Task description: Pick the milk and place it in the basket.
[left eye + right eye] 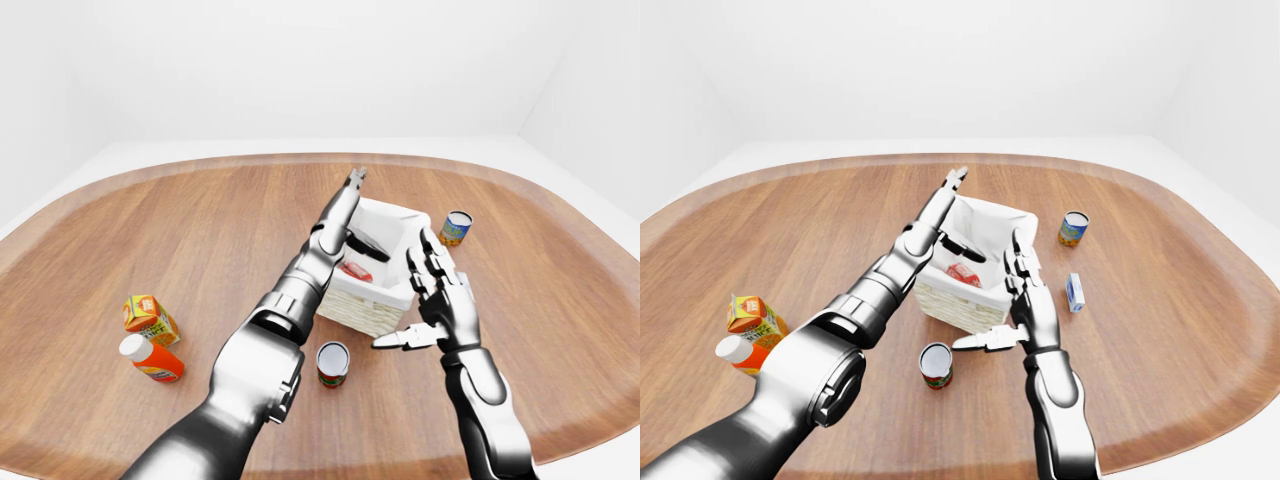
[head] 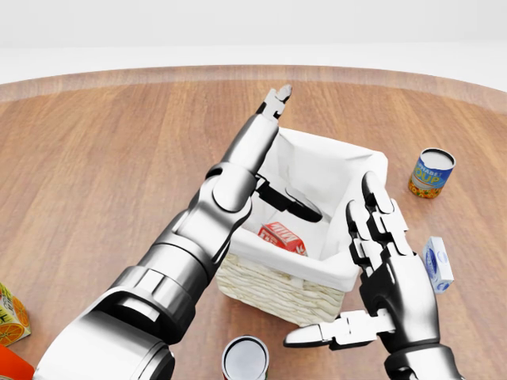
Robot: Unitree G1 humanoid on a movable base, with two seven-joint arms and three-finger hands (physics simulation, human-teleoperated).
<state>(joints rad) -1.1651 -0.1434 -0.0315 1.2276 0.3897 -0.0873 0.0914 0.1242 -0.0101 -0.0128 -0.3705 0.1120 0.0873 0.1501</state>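
My left hand [image 2: 279,146] is spread wide over the basket [image 2: 333,273], its upper fingers stretched straight toward the top of the head view above the basket's upper-left rim, and its dark thumb reaching out across the white lining below them. Nothing is in its grasp. The milk [image 2: 282,237] lies on its side down inside the basket, on the white cloth near the lower-left wall, its red face turned up, clear of my fingers. My right hand [image 2: 388,277] stands just beside the basket's right wall, also wide, palm turned toward the wicker, fingers pointing up and the thumb stuck out to the left along the lower right corner; I cannot tell whether it touches the rim. On the wooden bench [image 2: 103,166], a can with a dark open top [image 2: 245,358] sits just below the basket, between my two arms. A yellow and blue soup can [image 2: 432,172] stands well off to the right of the basket, and a small blue and white carton [image 2: 438,264] stands close behind my right hand. Far to the left in the left-eye view an orange juice carton [image 1: 150,318] rests on the bench, with a red bottle with a white cap [image 1: 151,359] lying just below it.
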